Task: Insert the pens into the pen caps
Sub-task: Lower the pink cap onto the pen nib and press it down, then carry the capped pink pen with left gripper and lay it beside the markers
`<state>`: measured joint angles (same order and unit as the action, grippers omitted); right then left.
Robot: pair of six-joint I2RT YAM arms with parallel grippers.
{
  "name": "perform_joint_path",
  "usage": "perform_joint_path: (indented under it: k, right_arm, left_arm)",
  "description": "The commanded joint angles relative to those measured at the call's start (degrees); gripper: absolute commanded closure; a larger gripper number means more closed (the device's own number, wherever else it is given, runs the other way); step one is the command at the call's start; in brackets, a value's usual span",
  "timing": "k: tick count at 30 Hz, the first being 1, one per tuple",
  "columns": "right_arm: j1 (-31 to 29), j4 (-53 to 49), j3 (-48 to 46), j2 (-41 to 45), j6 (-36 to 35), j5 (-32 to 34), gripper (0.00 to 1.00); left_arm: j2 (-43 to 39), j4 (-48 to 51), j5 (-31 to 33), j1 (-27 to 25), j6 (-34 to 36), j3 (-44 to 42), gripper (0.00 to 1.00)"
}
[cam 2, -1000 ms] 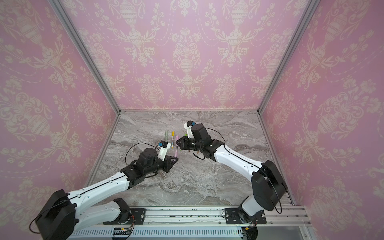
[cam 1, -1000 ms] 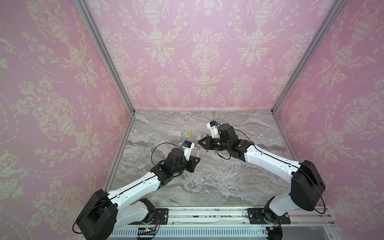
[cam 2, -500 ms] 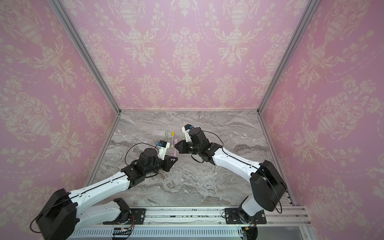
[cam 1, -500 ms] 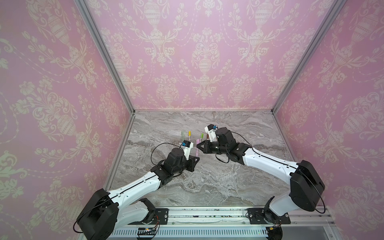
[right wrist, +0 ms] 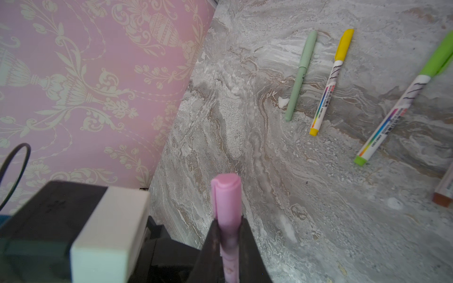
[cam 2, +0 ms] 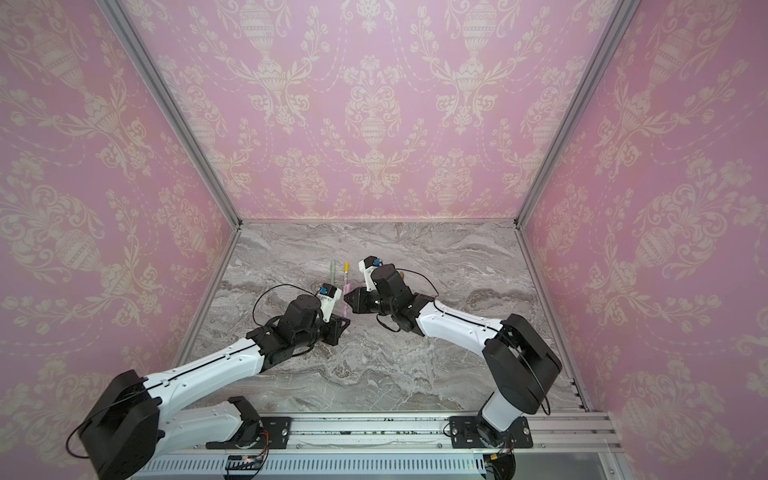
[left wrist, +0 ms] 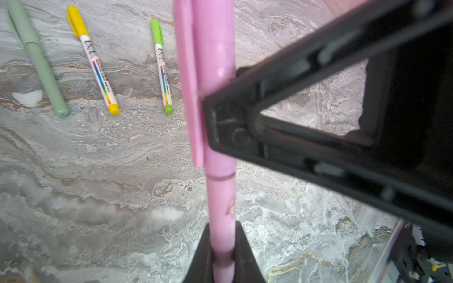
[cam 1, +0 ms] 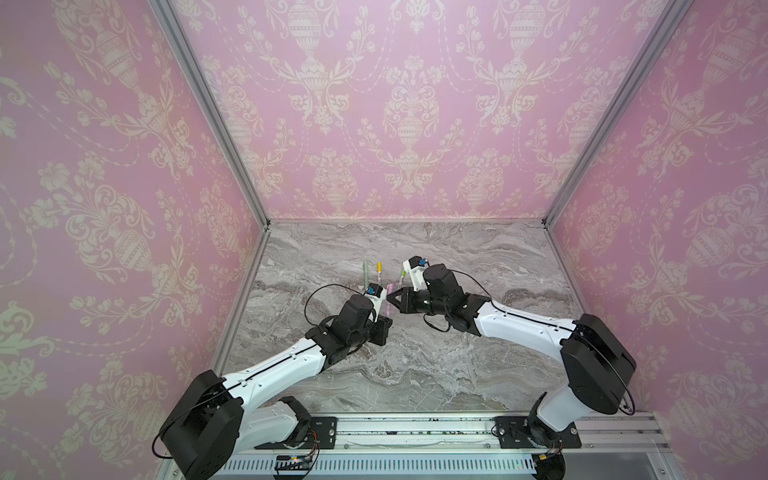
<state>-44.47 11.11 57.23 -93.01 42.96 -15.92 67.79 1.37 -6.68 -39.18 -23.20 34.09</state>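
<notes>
- The pink pen (left wrist: 221, 215) is held in the air above the table, between my two arms. The pink cap (left wrist: 210, 73) sits on its end, and a thin seam line shows where the cap meets the barrel.
- My left gripper (left wrist: 221, 256) pinches the barrel below that seam, jaws pressed tight against the pink plastic on both sides.
- My right gripper (right wrist: 229, 237) pinches the cap. In the right wrist view the cap rises from between my two dark fingers (right wrist: 250, 245). In the left wrist view one of them lies against the cap just beside its clip.
- In both top views my two grippers meet near the middle of the table, the right one reaching in from the right and the left one from the left front. The pen shows there only as a short pink sliver between them.
- Behind that meeting point three capped pens lie flat on the marble table (left wrist: 98, 171), side by side, apart and roughly parallel. They are a sage-green pen (left wrist: 39, 56), a white pen with a yellow cap (left wrist: 98, 71) and a white pen with a lime-green cap (left wrist: 163, 71).
- A brown-ended pen (right wrist: 445, 193) lies at the edge of the right wrist view, mostly cut off.
- The pink patterned wall (right wrist: 73, 98) closes the table in on the left side.
</notes>
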Motion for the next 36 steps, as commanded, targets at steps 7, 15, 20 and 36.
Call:
perform_joint_path:
  k: [7,15,20,36]
  right_arm:
    - [-7.4,-11.2,-1.7,-2.4,0.5,-14.4,1.0]
    - [-0.4,-14.7,1.1,3.0,-2.1,-11.1,1.0]
    - [4.7,-16.8,2.1,10.3,-4.3,-7.0,0.98]
    - [13.3,-31.5,-7.7,35.4,-2.1,30.9,0.47]
  left_arm:
    - [-2.5,-21.6,-0.1,-0.1,8.5,11.3,1.0]
    - [-5.1,-18.8,-2.6,-0.1,5.0,8.4,1.0]
    - [-4.4,-14.4,-6.7,-0.1,3.1,8.3,1.0]
    - [23.9,-4.3,-2.6,-6.4,-7.8,25.9,1.0]
